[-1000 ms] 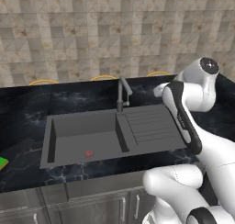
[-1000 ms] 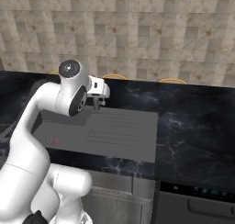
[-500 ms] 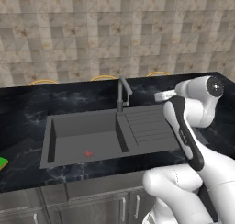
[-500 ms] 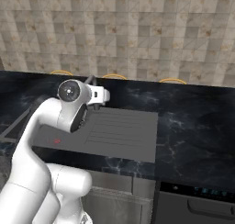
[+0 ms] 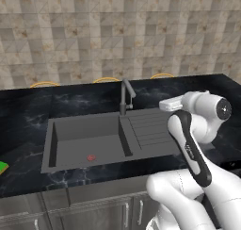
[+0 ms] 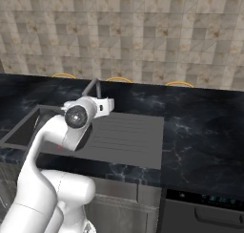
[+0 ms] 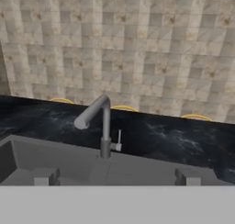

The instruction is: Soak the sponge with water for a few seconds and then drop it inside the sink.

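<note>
Beige tiles back a black marbled counter with the sink set in. The sponge sits far left on the counter edge. The hand, spread and empty, faces the tap, likely to start water first.

Sponge green, on counter left of sink; sink dark grey, recessed.
</note>
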You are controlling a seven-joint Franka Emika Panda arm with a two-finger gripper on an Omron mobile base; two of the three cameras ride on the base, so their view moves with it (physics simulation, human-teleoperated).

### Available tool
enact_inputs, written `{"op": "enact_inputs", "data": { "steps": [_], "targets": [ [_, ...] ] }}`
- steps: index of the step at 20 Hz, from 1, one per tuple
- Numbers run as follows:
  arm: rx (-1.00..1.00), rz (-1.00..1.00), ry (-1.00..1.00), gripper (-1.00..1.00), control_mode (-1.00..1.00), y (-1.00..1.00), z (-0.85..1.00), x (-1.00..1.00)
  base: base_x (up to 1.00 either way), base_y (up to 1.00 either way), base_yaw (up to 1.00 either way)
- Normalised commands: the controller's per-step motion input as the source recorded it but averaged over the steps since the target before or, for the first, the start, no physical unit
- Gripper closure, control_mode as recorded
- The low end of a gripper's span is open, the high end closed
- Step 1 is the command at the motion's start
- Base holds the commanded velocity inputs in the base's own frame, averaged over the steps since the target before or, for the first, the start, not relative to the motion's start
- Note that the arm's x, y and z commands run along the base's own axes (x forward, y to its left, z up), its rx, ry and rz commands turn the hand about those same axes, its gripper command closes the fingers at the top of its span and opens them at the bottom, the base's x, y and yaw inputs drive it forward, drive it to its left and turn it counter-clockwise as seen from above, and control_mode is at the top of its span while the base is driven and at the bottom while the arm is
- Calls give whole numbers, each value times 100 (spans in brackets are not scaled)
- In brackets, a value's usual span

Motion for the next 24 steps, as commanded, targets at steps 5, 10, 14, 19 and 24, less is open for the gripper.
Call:
{"op": "enact_inputs", "data": {
  "steps": [5, 10, 14, 19, 24],
  "targets": [
    [0, 6, -2, -100, -100, 0, 0, 7, 0, 0, 0],
    [0, 4, 0, -100, -100, 0, 6, 1, 0, 0, 0],
    [0, 7, 6, -100, -100, 0, 18, 0, 0, 0, 0],
    [0, 11, 9, -100, -100, 0, 2, 0, 0, 0, 0],
    [0, 13, 8, -100, -100, 0, 0, 0, 0, 0, 0]
  ]
}}
